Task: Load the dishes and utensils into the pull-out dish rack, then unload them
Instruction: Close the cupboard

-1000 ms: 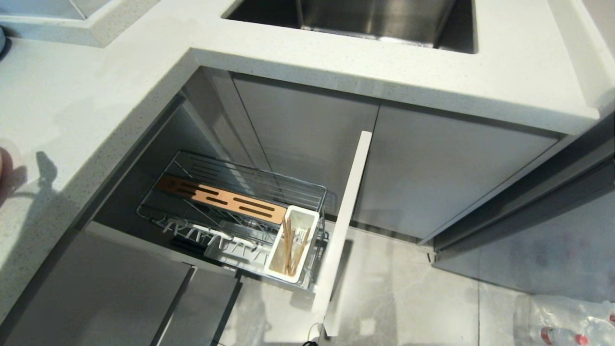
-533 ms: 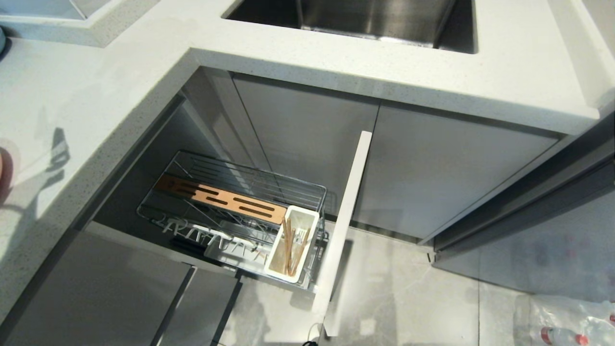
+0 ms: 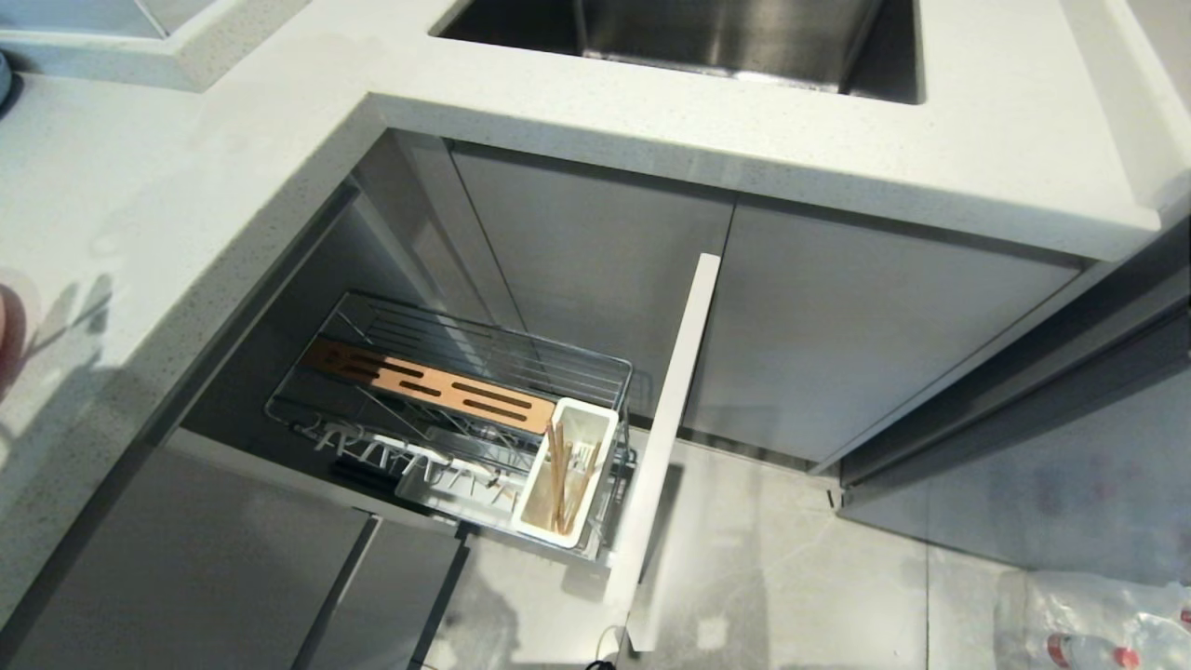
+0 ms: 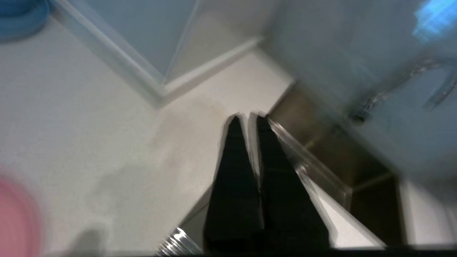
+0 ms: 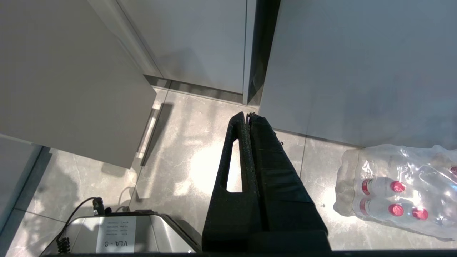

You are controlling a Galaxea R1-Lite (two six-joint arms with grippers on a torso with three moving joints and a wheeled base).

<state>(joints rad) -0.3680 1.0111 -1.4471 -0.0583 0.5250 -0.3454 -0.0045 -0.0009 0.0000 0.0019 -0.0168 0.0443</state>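
The pull-out dish rack (image 3: 484, 337) stands drawn out below the counter, with its brown wooden strip (image 3: 428, 381) and white cutlery box (image 3: 588, 409). The chopsticks (image 3: 558, 470) stand in that box; the spoon cannot be made out. An edge of the pink plate (image 3: 5, 340) lies on the counter at far left, also blurred in the left wrist view as the plate (image 4: 14, 214). The bowl is out of view. My left gripper (image 4: 247, 119) is shut and empty above the counter, near the sink's corner. My right gripper (image 5: 247, 115) hangs shut over the floor.
The steel sink (image 3: 726, 37) is sunk into the counter behind the rack. The pale drawer front (image 3: 665, 437) sticks out toward me. A blue object (image 4: 19, 12) sits by the counter's corner. A wrapped pack of water bottles (image 5: 403, 192) lies on the floor at the right.
The arm's shadow on the left counter has shifted and changed shape. The rack and what stands in it look the same.
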